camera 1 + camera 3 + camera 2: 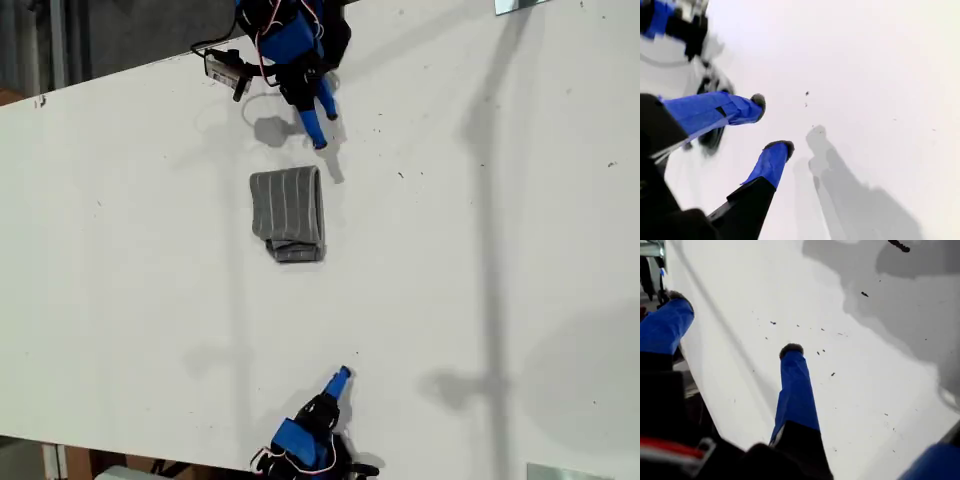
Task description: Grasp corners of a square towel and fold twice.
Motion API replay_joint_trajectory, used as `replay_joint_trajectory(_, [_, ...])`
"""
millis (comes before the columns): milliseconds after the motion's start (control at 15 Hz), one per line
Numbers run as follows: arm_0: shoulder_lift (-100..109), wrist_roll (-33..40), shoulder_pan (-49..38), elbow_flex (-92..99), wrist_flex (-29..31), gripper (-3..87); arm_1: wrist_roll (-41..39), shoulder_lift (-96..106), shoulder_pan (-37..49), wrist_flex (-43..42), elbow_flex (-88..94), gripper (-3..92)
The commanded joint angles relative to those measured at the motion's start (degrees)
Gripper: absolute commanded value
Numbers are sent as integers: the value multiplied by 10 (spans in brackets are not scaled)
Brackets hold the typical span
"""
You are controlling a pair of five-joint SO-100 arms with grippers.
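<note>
The towel (288, 213) lies folded small on the surface's middle, apparently both folds done. My first gripper (735, 325) and my second gripper (772, 122) hang spread, fingers empty.

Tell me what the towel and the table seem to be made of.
The towel looks like soft woven or knitted fabric: matte grey, thin pale stripes, and it lies folded with rounded, layered edges. The table looks like a hard, smooth white board, possibly laminate or painted: flat, crisp shadows, small dark specks. Exact material unclear.
</note>
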Motion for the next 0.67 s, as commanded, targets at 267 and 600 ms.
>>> replay_joint_trajectory(267, [3,18,64,3,-9,141,-6,1,5,5,-4,370])
replay_joint_trajectory(600, [3,18,63,3,-9,141,-6,1,5,5,-4,370])
